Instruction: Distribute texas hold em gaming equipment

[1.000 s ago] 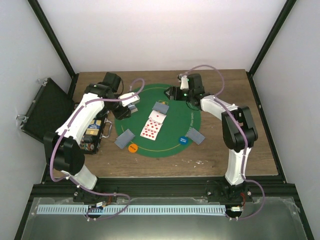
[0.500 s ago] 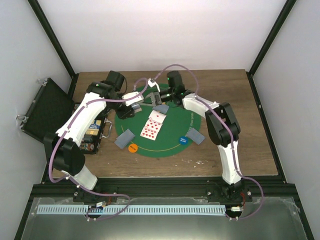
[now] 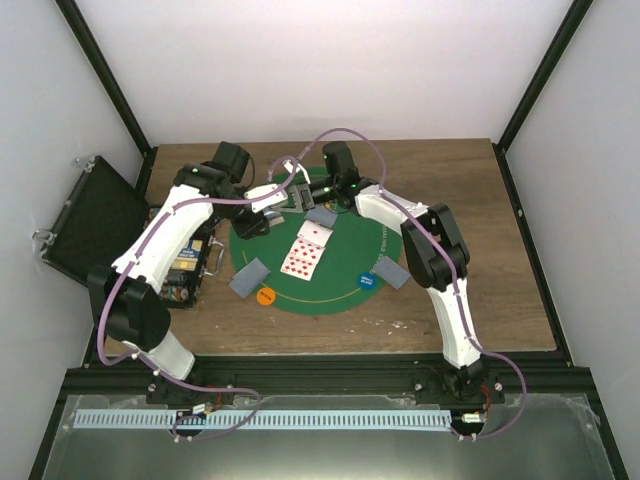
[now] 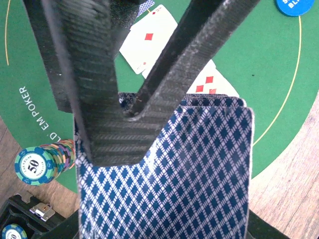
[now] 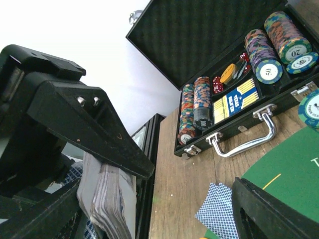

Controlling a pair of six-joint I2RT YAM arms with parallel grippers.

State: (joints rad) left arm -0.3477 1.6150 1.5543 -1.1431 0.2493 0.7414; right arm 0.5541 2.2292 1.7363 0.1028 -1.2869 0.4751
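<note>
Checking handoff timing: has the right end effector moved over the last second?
Yes. The right end effector swung left along the green mat's far edge, toward the left end effector.

From my station I see a brown wooden worktop running across the enclosure. A large round green felt mat with orange marks lies flat on its middle. Off the mat's left side, an open black case sits on the wood, its lid hanging out past the worktop's left edge. A small pile of grey-blue-backed cards straddles the mat's near-left rim, partly on bare wood. Just beside it lies an orange disc; felt or wood beneath, I cannot tell.
</note>
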